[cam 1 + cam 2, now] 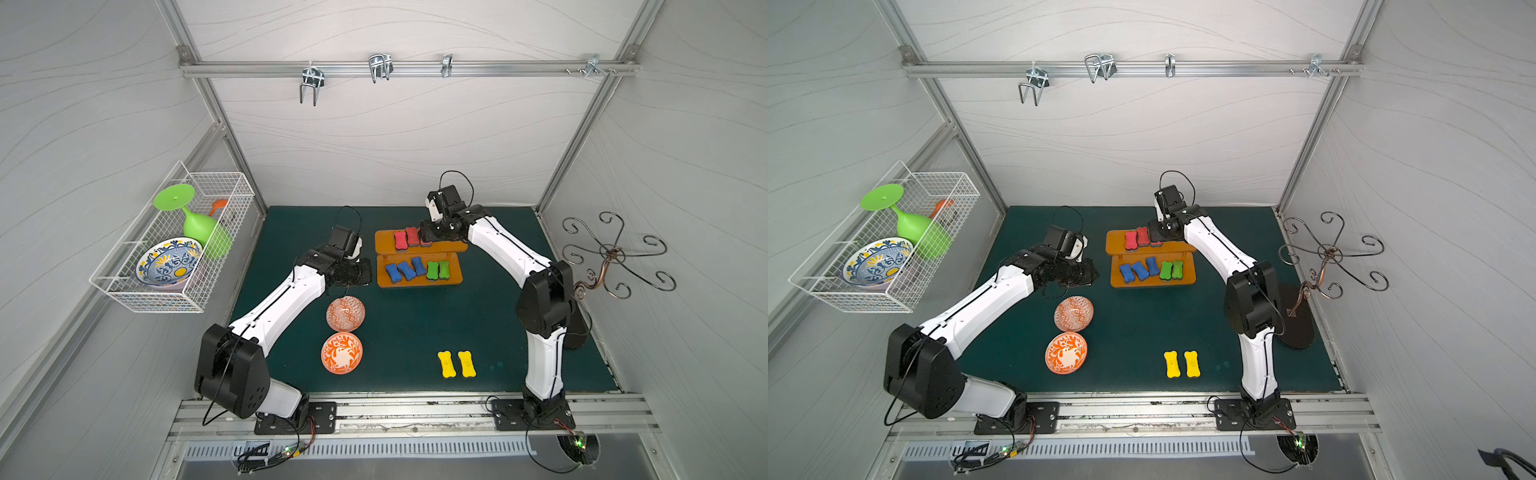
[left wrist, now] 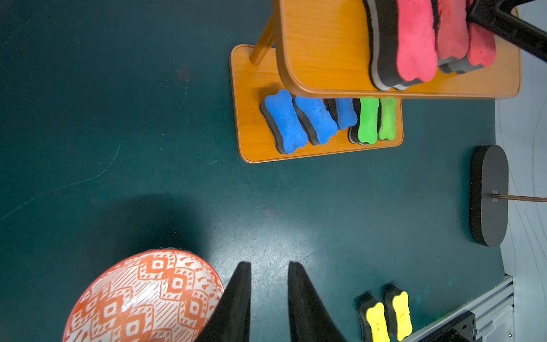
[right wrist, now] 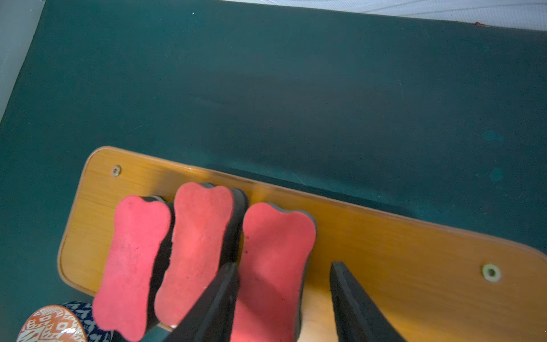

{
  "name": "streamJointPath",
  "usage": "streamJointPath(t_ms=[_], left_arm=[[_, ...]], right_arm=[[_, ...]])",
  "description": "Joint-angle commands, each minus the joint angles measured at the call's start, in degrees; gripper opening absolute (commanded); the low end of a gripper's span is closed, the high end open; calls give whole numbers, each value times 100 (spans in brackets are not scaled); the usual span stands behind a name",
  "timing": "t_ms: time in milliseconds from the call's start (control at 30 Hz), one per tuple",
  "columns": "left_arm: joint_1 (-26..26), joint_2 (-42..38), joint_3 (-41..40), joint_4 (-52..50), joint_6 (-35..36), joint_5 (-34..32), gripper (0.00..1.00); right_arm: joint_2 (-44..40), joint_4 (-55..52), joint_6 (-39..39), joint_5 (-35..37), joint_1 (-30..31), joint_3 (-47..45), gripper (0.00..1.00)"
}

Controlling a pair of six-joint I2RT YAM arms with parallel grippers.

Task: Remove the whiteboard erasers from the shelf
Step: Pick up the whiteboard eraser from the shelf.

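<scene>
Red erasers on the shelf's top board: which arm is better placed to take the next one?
Right. The right gripper brackets the endmost red eraser on the shelf, jaws open around it. The left gripper hangs off the shelf, over the mat beside the orange bowl.

The shelf (image 2: pixel 325 44) is orange board with visible wood grain under a glossy coat, set with small metal screw heads (image 3: pixel 491 272). On it, the red erasers (image 3: pixel 133 251), blue erasers (image 2: pixel 285 121) and green erasers (image 2: pixel 368 118) are matt, porous foam over dark felt, as are the yellow erasers (image 2: pixel 401 314) in front of the shelf. The mat (image 2: pixel 118 118) beneath the shelf is matt, faintly scratched. The bowl (image 2: pixel 142 296) near the shelf is shiny glazed ceramic.
</scene>
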Motion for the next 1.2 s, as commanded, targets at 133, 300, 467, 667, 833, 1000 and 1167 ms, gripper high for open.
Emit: streamJointPath(t_ms=[133, 300, 467, 667, 833, 1000, 1167], left_arm=[[35, 16, -7, 134, 77, 96, 26], [37, -3, -29, 147, 78, 99, 26], [44, -43, -54, 147, 78, 88, 26], [62, -70, -65, 147, 86, 123, 26], [81, -111, -98, 155, 87, 149, 26], [85, -145, -117, 155, 86, 147, 26], [88, -179, -135, 157, 85, 145, 26]], right_arm=[[-176, -105, -78, 154, -161, -155, 54], [-169, -122, -94, 107, -99, -84, 54], [-7, -236, -119, 213, -74, 50, 58], [128, -292, -182, 399, -39, 57, 58], [136, -347, -185, 402, -12, 118, 58], [-15, -416, -185, 318, -3, 237, 58], [-174, -450, -132, 317, 46, 322, 61]])
